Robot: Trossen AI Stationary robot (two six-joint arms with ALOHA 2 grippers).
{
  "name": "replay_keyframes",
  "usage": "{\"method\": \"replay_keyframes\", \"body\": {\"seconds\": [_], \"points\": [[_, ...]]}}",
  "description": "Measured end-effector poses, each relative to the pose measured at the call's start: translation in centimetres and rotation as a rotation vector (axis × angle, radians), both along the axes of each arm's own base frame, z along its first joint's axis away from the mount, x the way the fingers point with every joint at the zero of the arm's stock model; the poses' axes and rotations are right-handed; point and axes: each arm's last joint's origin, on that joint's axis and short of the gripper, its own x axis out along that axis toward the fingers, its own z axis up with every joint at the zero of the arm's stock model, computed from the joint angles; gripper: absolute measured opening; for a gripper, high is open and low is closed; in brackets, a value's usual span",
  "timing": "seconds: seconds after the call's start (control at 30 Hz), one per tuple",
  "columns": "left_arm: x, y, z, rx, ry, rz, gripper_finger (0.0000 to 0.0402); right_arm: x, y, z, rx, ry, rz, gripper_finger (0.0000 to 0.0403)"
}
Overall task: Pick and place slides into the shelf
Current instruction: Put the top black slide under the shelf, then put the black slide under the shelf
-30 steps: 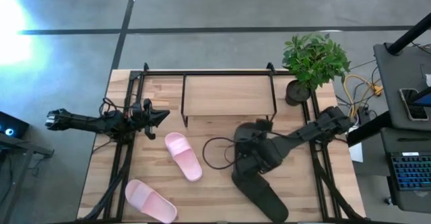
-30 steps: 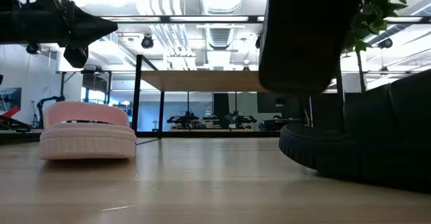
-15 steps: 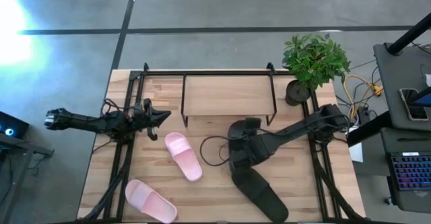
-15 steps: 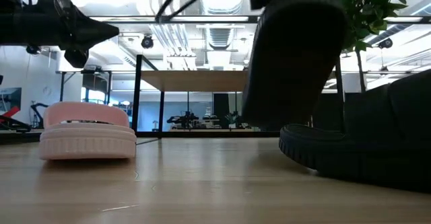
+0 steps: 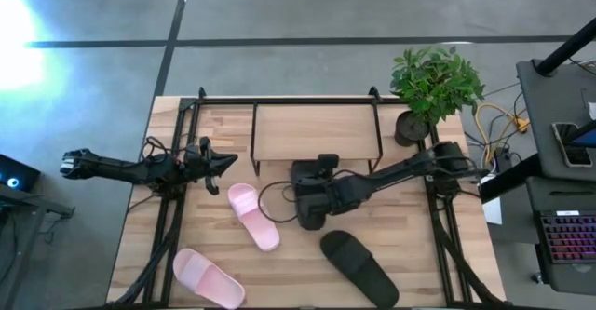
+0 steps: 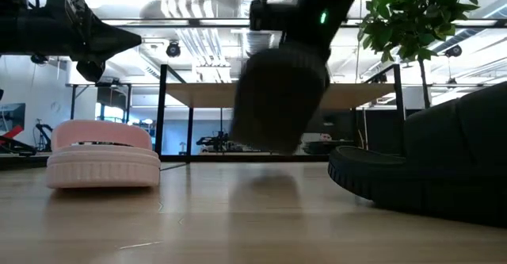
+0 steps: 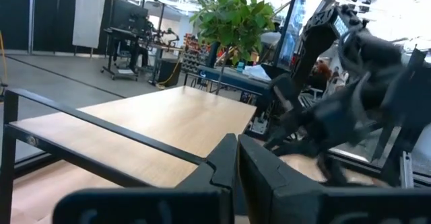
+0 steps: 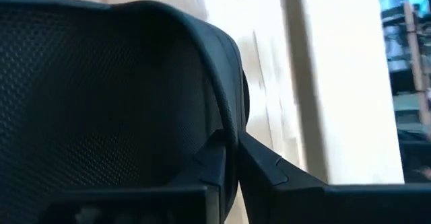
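A black slide (image 6: 277,97) hangs above the table in front of the shelf (image 5: 317,133), with my right gripper (image 8: 232,150) shut on it at the table's middle (image 5: 309,203). The second black slide (image 5: 358,268) lies flat near the front edge. One pink slide (image 5: 253,215) lies on its sole left of the held one. The other pink slide (image 5: 207,277) lies at the front left. My left gripper (image 5: 226,162) waits shut and level at the table's left, holding nothing. My right gripper pinches a thin curved edge of the black slide (image 8: 227,126) between its two fingers; whether this is the strap or the sole's rim I cannot tell. The fingers slant down from the table's right side. The slide hangs below them, clear of the table.
A potted plant (image 5: 433,87) stands at the back right beside the shelf. A black cable loop (image 5: 275,203) lies between the pink slide and my right gripper. Black frame rails run along the table's left and right sides. Bare wood shows at the front middle (image 5: 289,273).
My right gripper has moved toward the table's left and down, carrying the black slide off the spot above the other black slide to in front of the shelf. The held slide has sunk closer to the tabletop and swung as it went.
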Motion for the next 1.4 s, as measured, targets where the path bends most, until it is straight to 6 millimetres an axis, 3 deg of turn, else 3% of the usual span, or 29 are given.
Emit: {"method": "replay_keyframes", "body": {"seconds": [0.13, 0.33, 0.47, 0.73, 0.83, 0.97, 1.17, 1.27, 1.4], "points": [[0.0, 0.0, 0.1, -0.001, -0.006, 0.000, 0.0000, 0.9, -0.5, -2.5, -0.039, 0.029, -0.067, 0.0040], [-0.1, 0.0, 0.1, -0.002, -0.011, 0.000, 0.0000, 2.9, -0.2, -3.7, -0.036, 0.016, -0.090, 0.0052], [-0.1, 0.0, 0.1, -0.004, -0.010, 0.000, 0.0000, 3.1, -0.1, -2.7, -0.005, 0.013, -0.147, 0.0067], [-0.1, 0.0, 0.1, -0.005, -0.011, -0.001, 0.0000, 1.3, -0.1, -0.8, 0.191, 0.045, -0.381, 0.0108], [0.0, 0.0, 0.1, -0.002, -0.007, -0.001, 0.0000, 1.3, 0.6, -0.6, 0.275, 0.066, -0.378, 0.0123], [0.0, 0.0, 0.1, -0.001, -0.005, -0.001, 0.0000, 1.4, 1.9, -0.1, 0.261, 0.026, -0.341, 0.0144], [0.0, 0.0, 0.0, 0.000, 0.001, -0.001, 0.0000, 2.4, 2.1, 0.2, 0.300, -0.045, -0.296, 0.0165], [0.0, 0.0, 0.0, -0.005, -0.004, -0.001, 0.0000, 1.8, 2.3, 1.0, 0.381, -0.035, -0.402, 0.0165], [0.0, 0.0, 0.1, -0.010, -0.008, -0.005, 0.0000, 0.2, 2.8, 2.8, 0.578, -0.093, -0.703, 0.0149]]}}
